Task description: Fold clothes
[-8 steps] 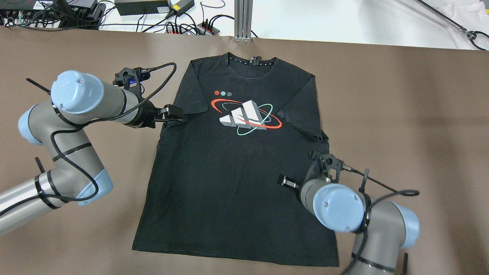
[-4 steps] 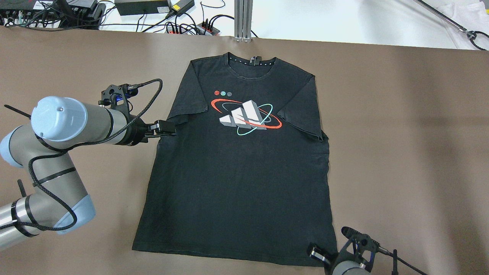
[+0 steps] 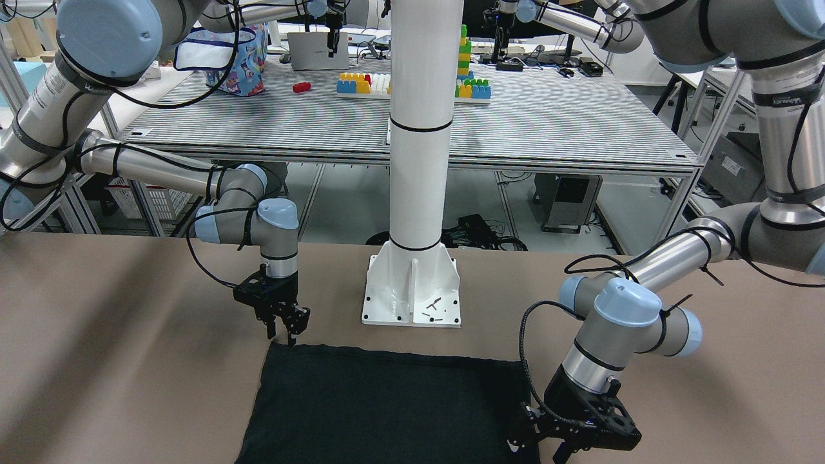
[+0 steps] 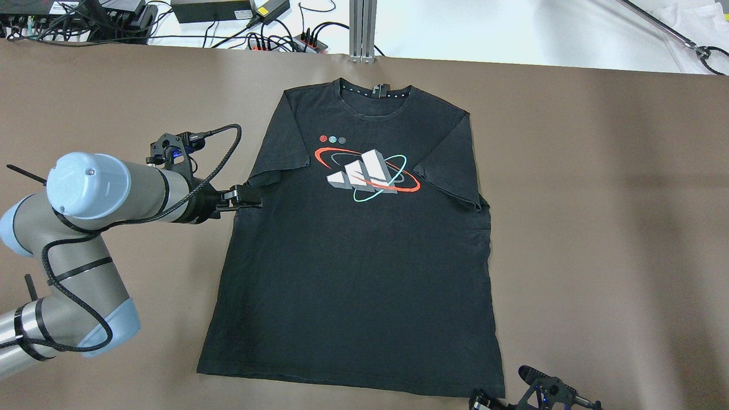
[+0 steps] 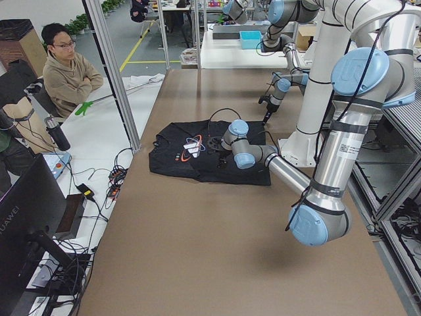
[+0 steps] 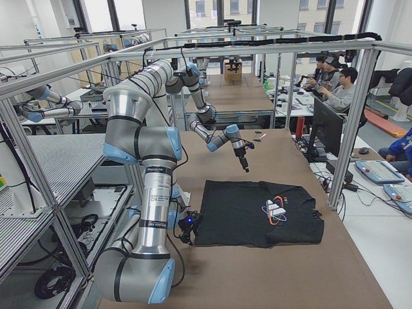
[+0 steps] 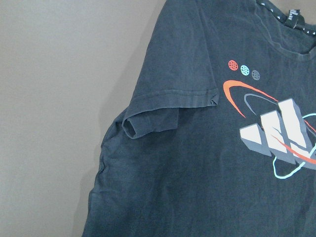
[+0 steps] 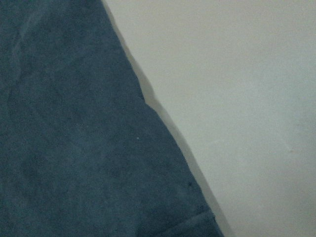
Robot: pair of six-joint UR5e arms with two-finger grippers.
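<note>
Overhead exterior view gives the plainest account. The shirt (image 4: 353, 273) lies spread flat and face up in the middle of the counter (image 4: 598, 199), collar toward the far edge and hem toward the robot's edge, with its logo (image 4: 367, 173) fully showing. From where I stand, no fold has been made yet. The body is at full width and length, and both sleeves lie slanted down along its sides. The sleeve (image 7: 163, 111) on the robot's left has a small roll and some puckering at its cuff, seen close in the left wrist view.

The left claw (image 4: 246, 196) is at the shirt's left edge, just under that sleeve. Whether it touches the cloth or hangs clear of it I cannot tell from any view. It is parted wide. The right claw (image 3: 283, 328) hangs at the hem corner on the robot's right, tips pointing down and fingers parted with nothing between them. Whether the tips touch the cloth I cannot make out.

I'd judge the task at its very start. The arms stand over two spots on the shirt's edge, no grip is confirmed, and every fold is left to do.
</note>
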